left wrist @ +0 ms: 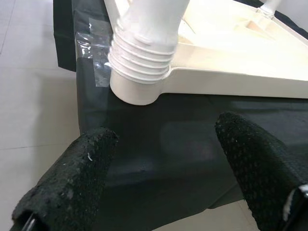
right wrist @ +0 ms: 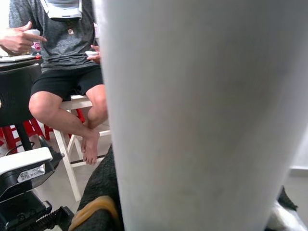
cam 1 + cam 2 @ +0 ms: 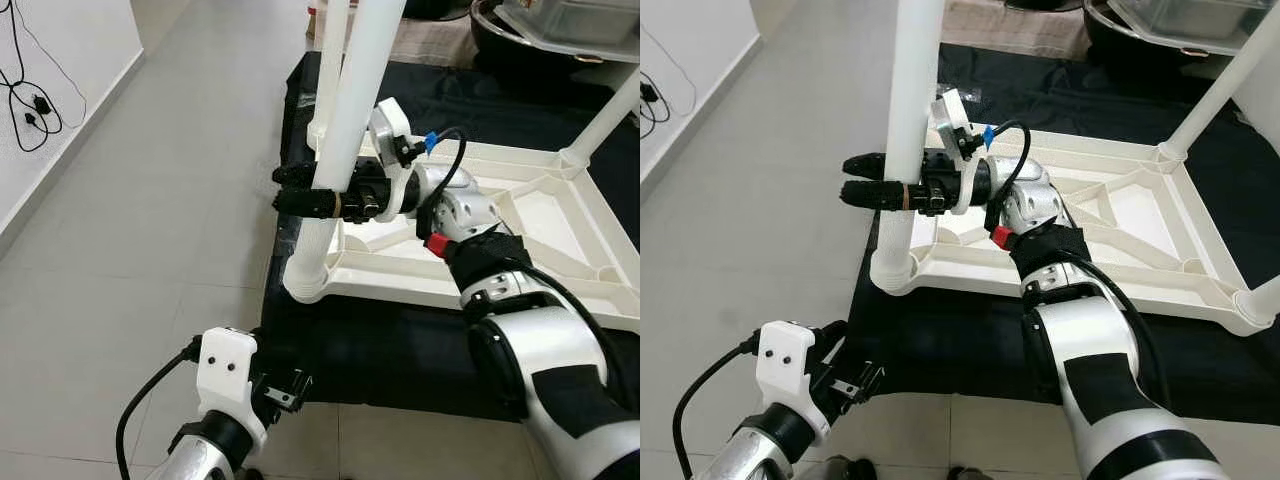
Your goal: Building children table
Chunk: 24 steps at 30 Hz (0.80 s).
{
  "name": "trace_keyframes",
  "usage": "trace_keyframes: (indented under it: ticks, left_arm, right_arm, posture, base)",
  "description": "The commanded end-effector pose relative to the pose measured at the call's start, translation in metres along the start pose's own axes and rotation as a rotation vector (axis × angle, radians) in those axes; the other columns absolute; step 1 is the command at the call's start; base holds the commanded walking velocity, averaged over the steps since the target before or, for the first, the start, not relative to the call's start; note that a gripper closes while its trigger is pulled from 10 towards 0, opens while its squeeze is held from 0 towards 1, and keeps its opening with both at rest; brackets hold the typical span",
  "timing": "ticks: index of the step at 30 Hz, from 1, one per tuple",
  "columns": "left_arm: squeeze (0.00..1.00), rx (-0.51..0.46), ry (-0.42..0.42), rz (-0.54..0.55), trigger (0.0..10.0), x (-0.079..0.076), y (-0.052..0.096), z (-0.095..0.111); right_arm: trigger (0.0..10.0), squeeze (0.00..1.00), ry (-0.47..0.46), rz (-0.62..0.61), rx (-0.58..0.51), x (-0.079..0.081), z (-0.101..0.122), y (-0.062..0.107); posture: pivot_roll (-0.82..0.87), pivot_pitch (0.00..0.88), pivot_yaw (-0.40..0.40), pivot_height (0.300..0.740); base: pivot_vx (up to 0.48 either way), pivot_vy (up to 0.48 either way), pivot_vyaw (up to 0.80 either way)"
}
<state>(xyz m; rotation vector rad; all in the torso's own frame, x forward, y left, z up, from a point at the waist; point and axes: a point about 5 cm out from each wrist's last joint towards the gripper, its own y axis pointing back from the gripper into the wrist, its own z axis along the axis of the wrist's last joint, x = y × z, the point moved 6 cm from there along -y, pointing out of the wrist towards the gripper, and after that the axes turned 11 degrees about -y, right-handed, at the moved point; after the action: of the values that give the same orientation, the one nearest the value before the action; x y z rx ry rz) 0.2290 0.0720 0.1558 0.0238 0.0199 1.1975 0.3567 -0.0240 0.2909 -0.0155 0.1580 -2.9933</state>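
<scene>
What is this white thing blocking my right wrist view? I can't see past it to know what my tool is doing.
Observer: That is the near table leg. The head views show the right tool closed around it, fingers poking out on the far side.
Operator: Is the leg seated in the table?
Observer: It stands upright in the corner socket of the upturned tabletop, and the left wrist view shows its ribbed base in that socket.
Operator: Where is my other arm?
Observer: The left tool hangs low and open over the black mat, short of the socket and touching nothing.
</scene>
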Motion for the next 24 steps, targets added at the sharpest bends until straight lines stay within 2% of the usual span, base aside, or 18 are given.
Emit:
trace_keyframes:
  ticks: [1, 13, 17, 24]
  left_arm:
    - [0.00, 0.004, -0.005, 0.000, 10.0, -0.001, 0.003, 0.001]
    - [0.00, 0.003, -0.005, 0.004, 10.0, -0.001, 0.003, 0.002]
    - [0.00, 0.007, -0.001, 0.007, 10.0, 0.000, 0.003, 0.001]
    - [0.00, 0.012, 0.002, 0.007, 10.0, -0.001, 0.002, 0.000]
  right_arm:
    - [10.0, 0.00, 0.017, 0.019, 0.022, 0.001, -0.004, -0.005]
    - [10.0, 0.00, 0.058, -0.047, 0.050, -0.007, 0.003, 0.000]
    - [10.0, 0.00, 0.038, -0.003, 0.064, -0.001, 0.008, 0.007]
    - [10.0, 0.00, 0.039, 0.029, 0.048, 0.004, 0.011, 0.003]
  posture:
    - [0.09, 0.213, -0.095, 0.740]
    - [0.09, 0.216, -0.096, 0.740]
    - [0.09, 0.216, -0.097, 0.740]
    - [0.08, 0.218, -0.095, 0.740]
  base:
    - [0.000, 0.000, 0.00]
    - [0.000, 0.000, 0.00]
    - [0.000, 0.000, 0.00]
    - [0.000, 0.000, 0.00]
